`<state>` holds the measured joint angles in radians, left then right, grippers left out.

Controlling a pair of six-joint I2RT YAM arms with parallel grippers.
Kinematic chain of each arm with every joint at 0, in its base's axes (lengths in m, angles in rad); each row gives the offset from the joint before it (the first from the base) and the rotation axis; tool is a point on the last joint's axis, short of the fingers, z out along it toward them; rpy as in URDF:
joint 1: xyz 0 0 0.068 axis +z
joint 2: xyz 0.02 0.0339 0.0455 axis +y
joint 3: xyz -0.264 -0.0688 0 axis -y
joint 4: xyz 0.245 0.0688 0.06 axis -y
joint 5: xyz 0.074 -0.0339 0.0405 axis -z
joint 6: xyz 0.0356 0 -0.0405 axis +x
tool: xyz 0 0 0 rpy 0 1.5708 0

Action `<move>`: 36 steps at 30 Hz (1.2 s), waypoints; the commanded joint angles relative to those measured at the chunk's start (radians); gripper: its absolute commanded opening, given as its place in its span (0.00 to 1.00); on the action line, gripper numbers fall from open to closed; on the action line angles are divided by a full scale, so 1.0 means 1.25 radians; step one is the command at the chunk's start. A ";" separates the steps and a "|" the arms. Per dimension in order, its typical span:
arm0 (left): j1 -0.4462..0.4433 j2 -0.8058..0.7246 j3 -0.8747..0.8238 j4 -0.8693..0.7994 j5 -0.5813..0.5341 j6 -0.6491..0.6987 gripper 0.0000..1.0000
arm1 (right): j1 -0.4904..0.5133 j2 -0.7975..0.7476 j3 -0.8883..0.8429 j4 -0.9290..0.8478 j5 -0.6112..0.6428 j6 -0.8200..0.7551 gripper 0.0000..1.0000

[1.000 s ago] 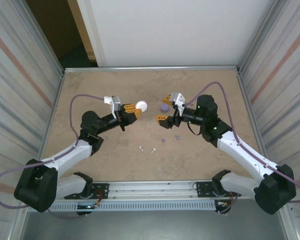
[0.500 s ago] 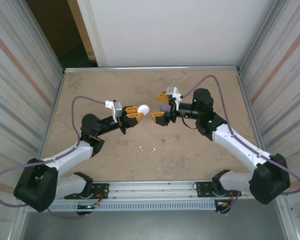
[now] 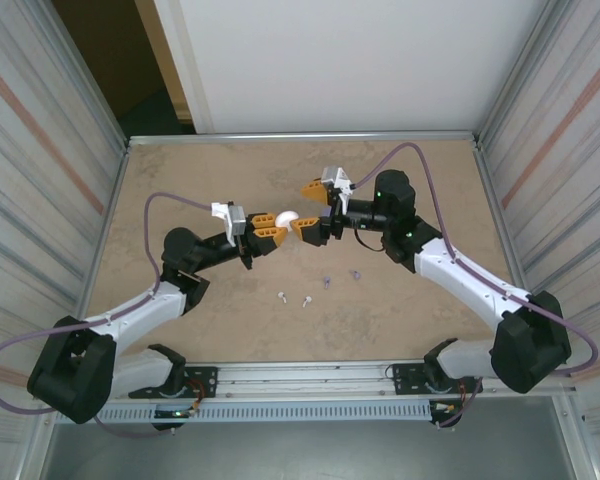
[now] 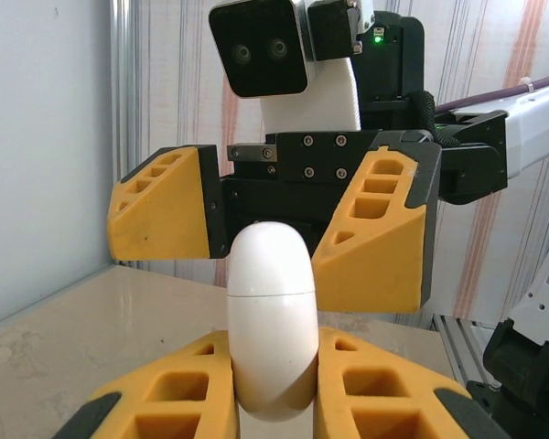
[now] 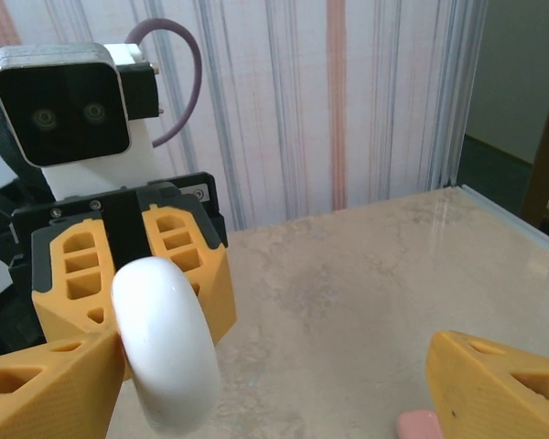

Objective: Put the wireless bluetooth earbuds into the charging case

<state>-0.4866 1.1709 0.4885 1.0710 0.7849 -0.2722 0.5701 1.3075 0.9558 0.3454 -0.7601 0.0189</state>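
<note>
- Earbuds (image 3: 282, 296) lie loose on the table (image 3: 180, 180), tiny specks with short stems: two white ones side by side, and the purple earbuds (image 3: 326, 282) slightly farther in and to the right, a little apart from each other.
- All four lie nearer the arm bases than the grippers do.
- The charging case (image 4: 273, 311) is a smooth, glossy white pebble with a thin seam around it.
- The left gripper (image 3: 270, 227) is clamped on its lower half, holding it upright above the table.
- The right gripper (image 3: 309, 208) faces it with jaws spread wide, one finger on each side of the case; whether either finger touches it cannot be told.
</note>
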 commanded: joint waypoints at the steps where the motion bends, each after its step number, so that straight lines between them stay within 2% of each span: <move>1: -0.006 -0.009 0.010 0.018 0.019 0.022 0.00 | -0.003 0.013 0.035 0.018 0.030 0.015 0.84; 23: -0.006 -0.011 0.014 -0.009 0.017 0.033 0.00 | -0.031 0.031 0.064 0.035 0.029 0.047 0.83; 29: -0.006 -0.027 0.006 -0.041 -0.016 0.048 0.00 | -0.029 -0.026 0.030 0.033 0.023 0.050 0.84; 36: -0.006 -0.055 -0.010 -0.068 -0.028 0.062 0.00 | -0.031 -0.115 -0.016 -0.046 0.102 0.029 0.84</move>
<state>-0.4885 1.1366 0.4870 0.9901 0.7616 -0.2253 0.5343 1.2110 0.9539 0.3340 -0.6857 0.0635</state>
